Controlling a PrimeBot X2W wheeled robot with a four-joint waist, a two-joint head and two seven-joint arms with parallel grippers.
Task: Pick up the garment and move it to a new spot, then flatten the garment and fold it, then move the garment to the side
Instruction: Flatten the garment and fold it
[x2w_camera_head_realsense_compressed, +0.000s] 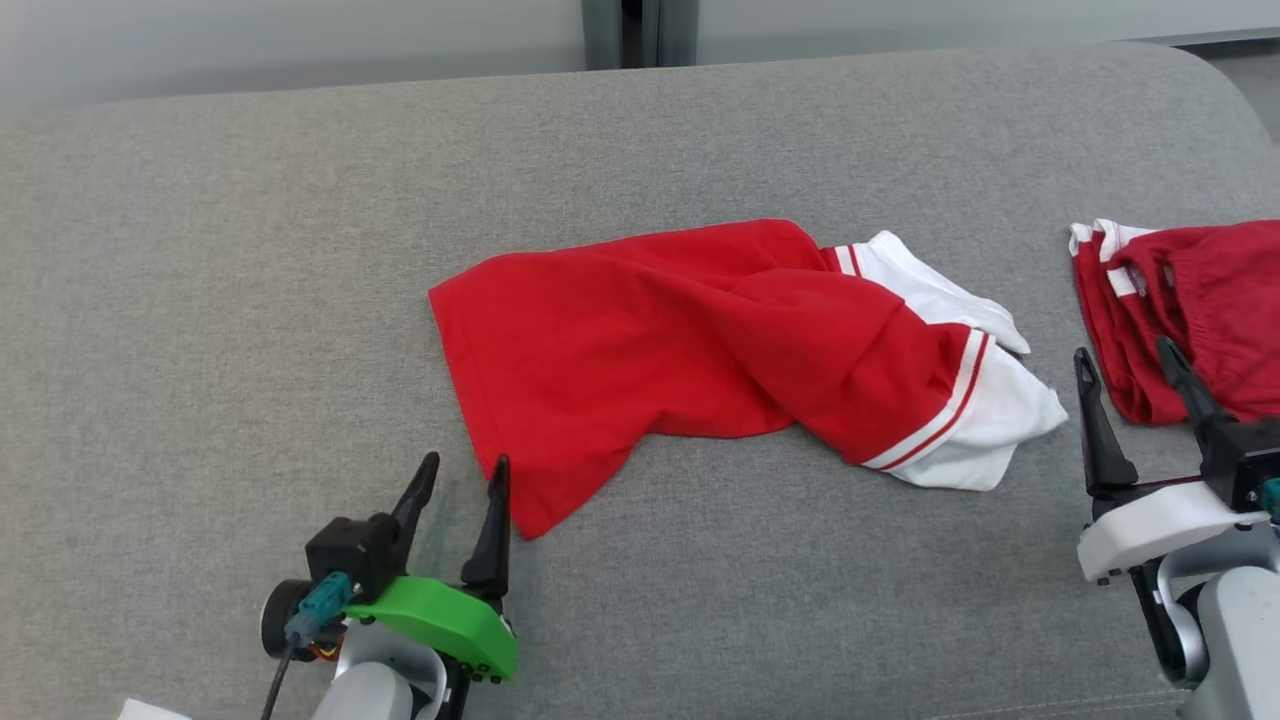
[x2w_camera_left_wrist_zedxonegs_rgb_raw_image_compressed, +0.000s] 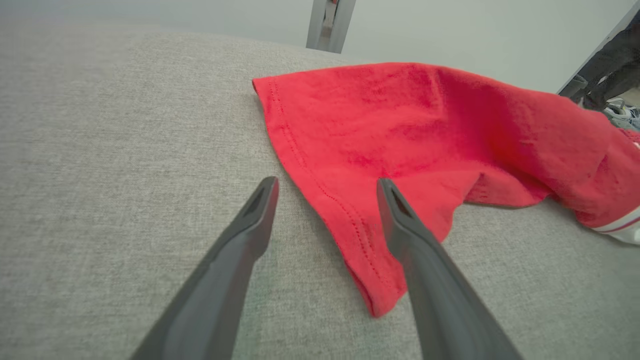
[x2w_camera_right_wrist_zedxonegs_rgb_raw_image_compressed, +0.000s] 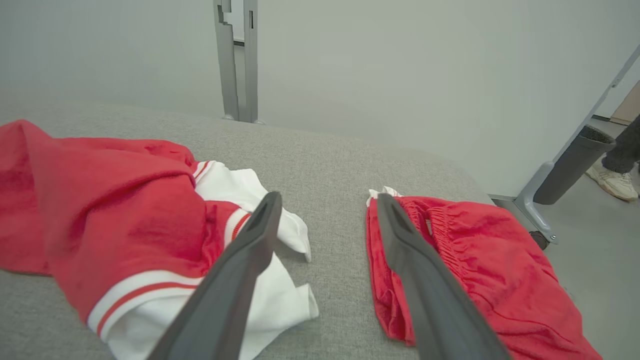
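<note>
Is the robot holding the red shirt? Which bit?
No, nothing is held. The left gripper stands open at the red shirt's hem corner, and the right gripper stands open beside the red shorts.

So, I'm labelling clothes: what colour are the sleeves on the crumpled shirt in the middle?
White sleeves with a thin red stripe; clearest in the head view.

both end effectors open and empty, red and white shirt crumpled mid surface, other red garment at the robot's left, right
Wrong side: the other red garment lies at the robot's right, by the right end effector, as the head view shows. Both it and the left end effector are open and empty, and the red and white shirt is crumpled mid surface.
</note>
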